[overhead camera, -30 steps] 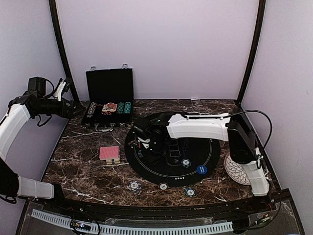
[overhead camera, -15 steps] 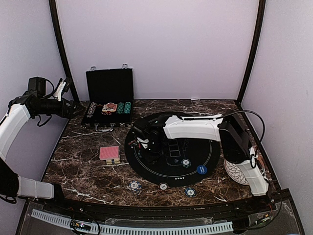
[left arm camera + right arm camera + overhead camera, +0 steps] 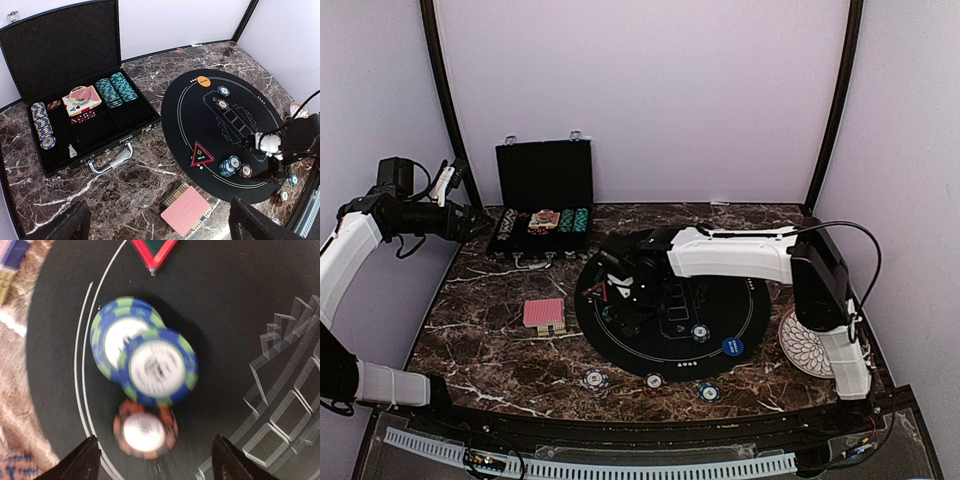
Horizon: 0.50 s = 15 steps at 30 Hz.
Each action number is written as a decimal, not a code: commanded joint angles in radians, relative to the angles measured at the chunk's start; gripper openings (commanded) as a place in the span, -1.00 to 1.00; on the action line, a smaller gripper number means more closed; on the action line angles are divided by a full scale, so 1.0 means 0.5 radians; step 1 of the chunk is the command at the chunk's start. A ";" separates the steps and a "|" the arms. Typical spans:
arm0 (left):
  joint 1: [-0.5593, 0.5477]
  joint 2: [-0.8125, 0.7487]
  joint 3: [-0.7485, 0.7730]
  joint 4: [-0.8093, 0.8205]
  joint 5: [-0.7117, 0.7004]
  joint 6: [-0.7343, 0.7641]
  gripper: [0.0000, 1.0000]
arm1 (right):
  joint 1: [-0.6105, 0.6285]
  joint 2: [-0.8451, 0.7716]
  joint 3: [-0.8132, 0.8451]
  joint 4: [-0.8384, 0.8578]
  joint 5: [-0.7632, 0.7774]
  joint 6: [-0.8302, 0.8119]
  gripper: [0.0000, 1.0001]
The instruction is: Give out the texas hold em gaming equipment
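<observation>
A red-backed card deck point(image 3: 544, 314) lies on the marble left of the mat; it also shows in the left wrist view point(image 3: 186, 210). On the mat's left part lie a red triangle token point(image 3: 201, 155), two overlapping blue-green chips point(image 3: 145, 355) and an orange-red chip point(image 3: 145, 429). My right gripper point(image 3: 155, 462) hangs open and empty just above these chips point(image 3: 628, 305). My left gripper point(image 3: 157, 227) is open and empty, held high at the far left point(image 3: 470, 222). An orange disc point(image 3: 203, 81) and a blue disc point(image 3: 733, 346) lie on the mat. Three chips point(image 3: 654, 380) lie along the front edge.
The round black mat point(image 3: 740, 300) fills the middle. An open black case point(image 3: 542, 200) with chip stacks, cards and dice stands at the back left. A white patterned plate point(image 3: 805, 345) sits at the right, beside the right arm's base.
The right arm's elbow swung left and then back right, and its gripper shifted slightly over the mat's left part. The left arm has not moved.
</observation>
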<state>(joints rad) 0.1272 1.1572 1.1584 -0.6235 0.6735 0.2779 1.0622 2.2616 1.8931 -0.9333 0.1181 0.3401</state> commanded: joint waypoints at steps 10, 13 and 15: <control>0.012 -0.026 0.028 -0.014 0.051 0.013 0.97 | 0.230 -0.780 -0.751 -0.043 -0.147 0.163 0.89; 0.012 -0.026 0.025 -0.010 0.053 0.009 0.98 | 0.290 -0.781 -0.847 0.030 -0.207 0.187 0.90; 0.012 -0.026 0.024 -0.011 0.054 0.006 0.98 | 0.316 -0.742 -0.858 0.070 -0.221 0.189 0.89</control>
<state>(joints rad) 0.1272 1.1572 1.1584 -0.6235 0.6765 0.2775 1.1934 1.8694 1.4940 -0.9405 0.0483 0.4057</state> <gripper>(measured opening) 0.988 0.951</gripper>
